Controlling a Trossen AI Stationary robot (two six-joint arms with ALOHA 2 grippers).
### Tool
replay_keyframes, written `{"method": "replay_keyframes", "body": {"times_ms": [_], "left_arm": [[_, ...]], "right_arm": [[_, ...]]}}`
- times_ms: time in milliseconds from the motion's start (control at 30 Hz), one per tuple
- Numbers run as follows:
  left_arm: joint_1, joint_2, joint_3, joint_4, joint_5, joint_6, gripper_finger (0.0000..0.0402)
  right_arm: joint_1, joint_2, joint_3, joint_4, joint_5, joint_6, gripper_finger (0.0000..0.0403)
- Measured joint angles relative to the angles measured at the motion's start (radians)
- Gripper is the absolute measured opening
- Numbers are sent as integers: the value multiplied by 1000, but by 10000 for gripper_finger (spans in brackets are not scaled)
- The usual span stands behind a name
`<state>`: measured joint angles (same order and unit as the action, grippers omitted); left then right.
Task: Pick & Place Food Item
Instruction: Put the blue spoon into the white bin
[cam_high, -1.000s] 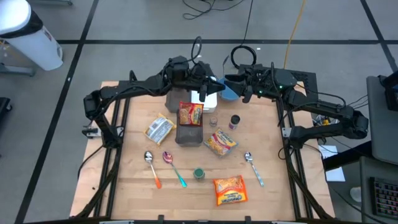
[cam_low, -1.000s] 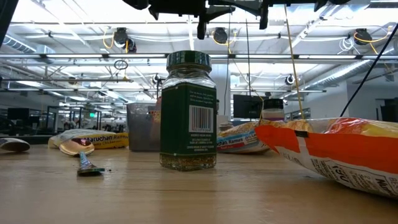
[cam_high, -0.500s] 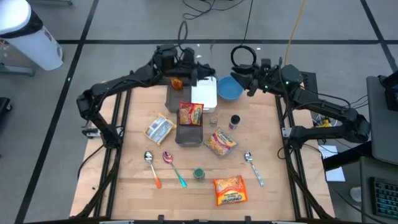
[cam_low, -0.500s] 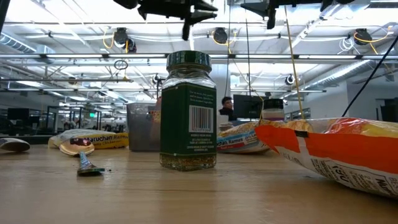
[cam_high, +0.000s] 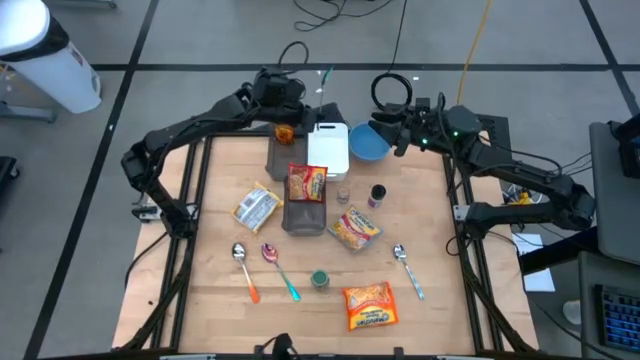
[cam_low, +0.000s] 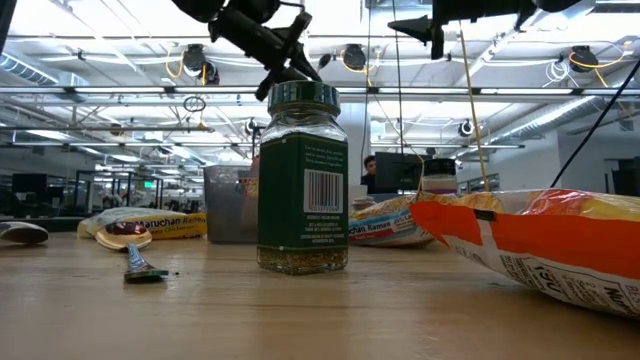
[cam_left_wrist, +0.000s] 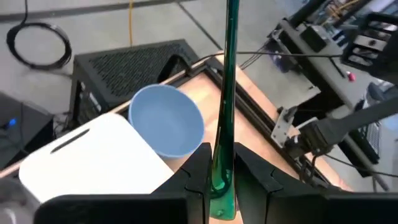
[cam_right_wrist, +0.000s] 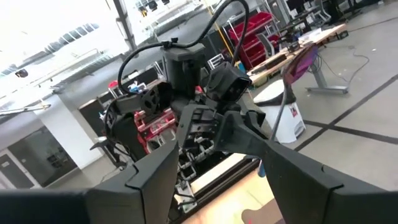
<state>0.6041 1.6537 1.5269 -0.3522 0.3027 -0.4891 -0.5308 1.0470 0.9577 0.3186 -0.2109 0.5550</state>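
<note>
Standing on a grey floor crossed by dark lines, the light wooden table (cam_high: 215, 310) sits in a large open workshop with ceiling lights, desks and screens beyond; a person sits at a monitor far behind the table.

Near the middle of the table the left gripper (cam_left_wrist: 221, 180) is raised over the back edge, its fingers clenched on a green-handled utensil (cam_left_wrist: 227, 81) that stands up between them; which end it holds, and what kind of utensil it is, cannot be told. Just below it lie a white cutting board (cam_high: 328, 150) and a blue bowl (cam_high: 369, 142), side by side.

Toward the middle lie a ramen packet (cam_low: 150, 225) reading "Maruchan Ramen", a second red packet (cam_high: 307, 183) resting on a dark container (cam_high: 303, 212), a third packet (cam_high: 354, 227), two spoons (cam_high: 244, 268) with coloured handles, and a green-lidded spice jar (cam_low: 302, 180) with a barcode on its label. An orange packet (cam_high: 368, 305) lies nearest the front edge, and a further spoon (cam_high: 407, 269) is to its right.

Just right of the middle, the right gripper (cam_high: 397, 130) hovers beside the bowl, fingers parted and empty.
</note>
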Motion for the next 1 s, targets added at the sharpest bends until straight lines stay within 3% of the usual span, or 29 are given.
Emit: {"method": "replay_keyframes", "body": {"times_ms": [533,800,900,1000], "left_arm": [[-33,23,1,-20,-99,19,51],[-84,99,6,-12,-116,23,51],[-79,138,90,-71,-124,41,51],[-72,203,261,-219,-164,110,51]], "right_arm": [[0,0,-6,11,0,9,218],[0,0,-6,10,0,9,221],[0,0,-6,5,0,9,220],[0,0,-6,1,0,9,217]]}}
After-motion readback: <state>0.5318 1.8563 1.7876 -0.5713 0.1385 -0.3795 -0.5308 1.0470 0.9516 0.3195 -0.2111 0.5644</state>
